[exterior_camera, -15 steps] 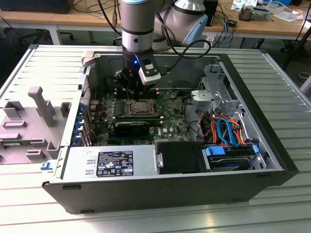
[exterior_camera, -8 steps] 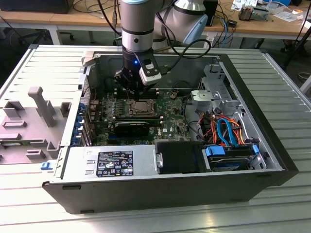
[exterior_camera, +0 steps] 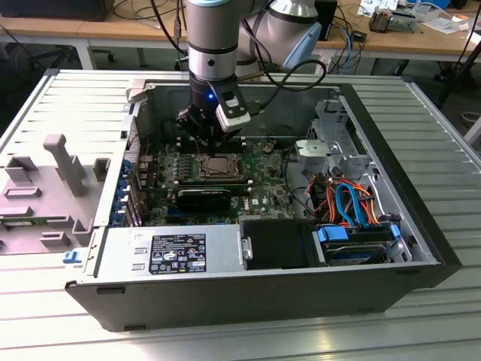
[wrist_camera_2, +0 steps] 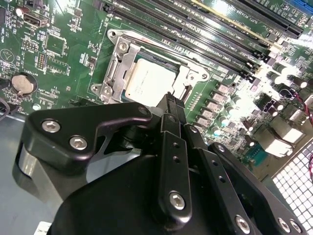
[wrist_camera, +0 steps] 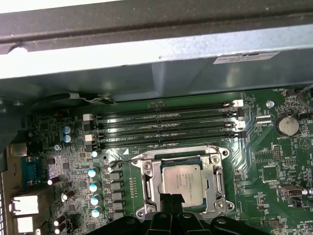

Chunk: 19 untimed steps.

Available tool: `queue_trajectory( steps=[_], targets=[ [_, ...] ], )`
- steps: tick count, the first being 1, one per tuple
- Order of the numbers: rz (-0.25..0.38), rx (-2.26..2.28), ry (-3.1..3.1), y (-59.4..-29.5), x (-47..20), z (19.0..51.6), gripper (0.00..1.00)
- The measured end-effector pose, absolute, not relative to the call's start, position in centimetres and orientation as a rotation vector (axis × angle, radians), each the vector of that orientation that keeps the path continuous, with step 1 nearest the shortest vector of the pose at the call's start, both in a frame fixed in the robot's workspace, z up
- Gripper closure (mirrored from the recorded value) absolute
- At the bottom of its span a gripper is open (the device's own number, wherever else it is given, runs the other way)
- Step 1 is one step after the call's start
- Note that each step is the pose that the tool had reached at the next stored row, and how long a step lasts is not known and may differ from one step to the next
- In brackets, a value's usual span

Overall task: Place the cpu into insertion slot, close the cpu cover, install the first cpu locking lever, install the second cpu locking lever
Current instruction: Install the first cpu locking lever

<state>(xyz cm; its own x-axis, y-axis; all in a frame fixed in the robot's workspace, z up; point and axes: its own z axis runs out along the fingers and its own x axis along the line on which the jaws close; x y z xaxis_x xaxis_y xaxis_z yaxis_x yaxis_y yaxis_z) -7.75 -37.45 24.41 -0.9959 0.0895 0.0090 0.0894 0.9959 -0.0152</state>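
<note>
silver cpu [wrist_camera: 182,179] sits in insertion slot [wrist_camera: 146,169], cpu cover [wrist_camera: 217,182] looks down. gripper [wrist_camera: 171,198] pinched shut, empty, at socket edge. imo press levers slow, straight.

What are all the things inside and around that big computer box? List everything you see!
computer case: one, black, open on the ribbed metal table
green board: one, green, on the case floor
cpu: one, silver-grey, lying in the insertion slot with the cpu cover framing it
memory slots: eight, black, beside the socket
coin battery: one, silver, on the board
power supply: one, silver, front of case
cables: several, orange and blue, the exterior view's right
grey fixture: one, grey, the exterior view's left
end effector: one, black, fingertips together just above the socket's edge
</note>
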Motion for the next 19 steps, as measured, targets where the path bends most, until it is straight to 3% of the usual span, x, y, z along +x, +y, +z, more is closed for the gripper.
queue_trajectory(
  steps=[19],
  targets=[
    [0.023, -0.065, -3.131, -37.45, -7.75, 24.41, 0.89]
  ],
)
